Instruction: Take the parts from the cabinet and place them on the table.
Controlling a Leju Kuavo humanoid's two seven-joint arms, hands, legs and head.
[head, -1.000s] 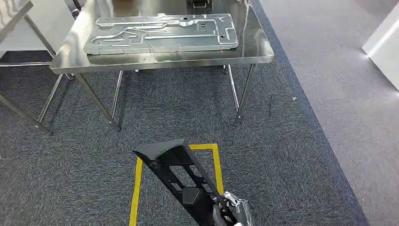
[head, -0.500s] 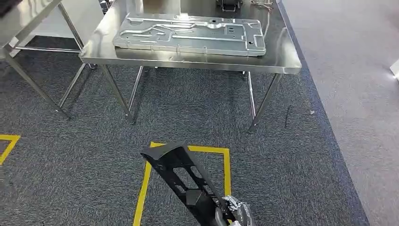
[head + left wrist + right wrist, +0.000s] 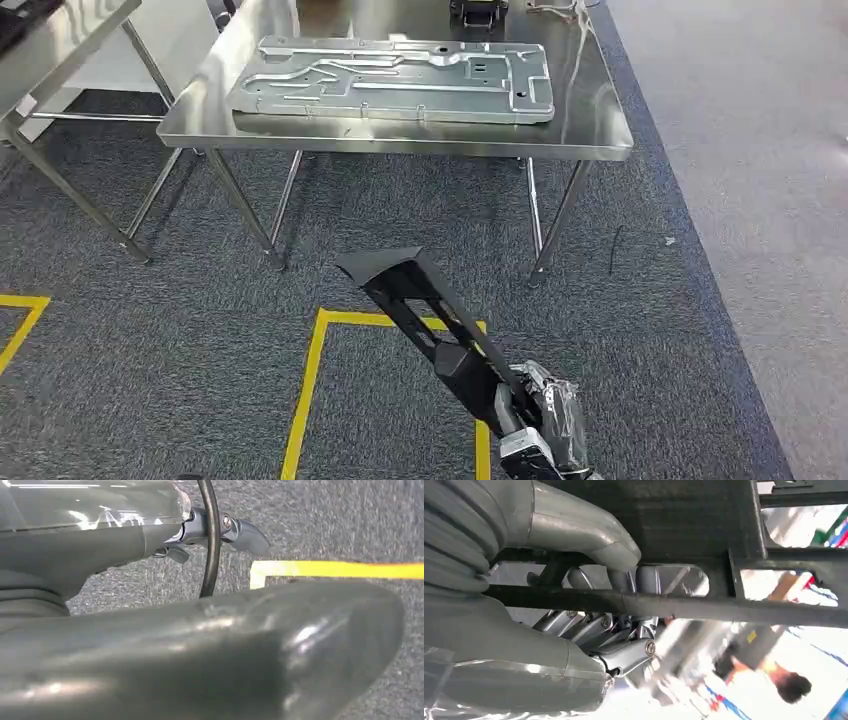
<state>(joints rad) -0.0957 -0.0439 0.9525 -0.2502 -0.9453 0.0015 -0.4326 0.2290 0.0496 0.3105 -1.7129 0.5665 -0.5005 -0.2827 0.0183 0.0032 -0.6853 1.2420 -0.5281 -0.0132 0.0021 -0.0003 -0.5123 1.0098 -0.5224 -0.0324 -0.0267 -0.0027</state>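
Head view: my right hand (image 3: 535,415) sits low in the frame, wrapped around the near end of a long black part (image 3: 425,310). The part is an openwork frame with a flared tip; it slants up and away from my hand toward the steel table (image 3: 590,135), its tip over the grey carpet (image 3: 150,330), short of the table's front edge. A yellow floor marking (image 3: 305,390) lies under the part. On the table rests a large stamped metal panel (image 3: 395,78), flat, taking up most of the near top. A second steel table (image 3: 60,40) stands at the left edge.

Left wrist view: my left hand (image 3: 190,645) hangs over carpet, the thick grey thumb across the picture, darker fingertips (image 3: 245,534) beyond it, a black cable (image 3: 210,540) looping past. Nothing lies in it; I cannot tell how far the fingers are spread. A yellow line (image 3: 340,570) crosses the carpet.

Right wrist view: thumb (image 3: 589,530) pressed over one bar of the black part (image 3: 684,510), fingers (image 3: 624,652) curled behind another bar. Grip is firm on the frame. Background blurred.
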